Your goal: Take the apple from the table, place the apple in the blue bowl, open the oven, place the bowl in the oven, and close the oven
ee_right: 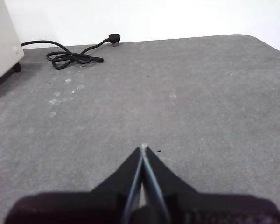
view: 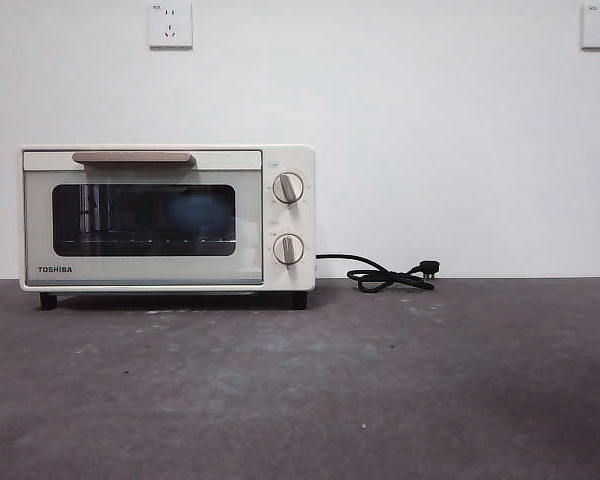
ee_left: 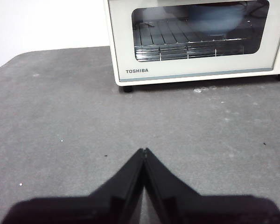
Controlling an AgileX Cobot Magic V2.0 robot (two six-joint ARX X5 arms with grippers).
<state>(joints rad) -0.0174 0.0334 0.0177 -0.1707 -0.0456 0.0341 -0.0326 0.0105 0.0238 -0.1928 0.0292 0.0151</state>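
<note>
While the door of the Toshiba toaster oven stands shut in the left half of the front view, a pale blue rounded shape shows dimly behind the dark glass: the blue bowl, sitting on the rack. I cannot make out the apple through the glass; it lies nowhere on the table, so my guess is it rides in the bowl. The beige bar handle runs level along the door's top edge, the two knobs sit right of the glass, and the black cord trails off to the right along the wall's foot. No arm shows here.

From the left wrist view, the left gripper has its two black jaws pressed tip to tip, holding nothing, above bare table. The oven fills the upper right of the frame, straight ahead of the tips and well apart from them, and the bowl shows as a blue blur behind the door glass.

From the right wrist view, the right gripper is likewise closed and empty. Only the oven's side edges in at the upper left, with the cord coiled beyond.

By my reckoning the job looks finished. Should anything call for the door again, the left arm faces it squarely and is the nearer one.
</note>
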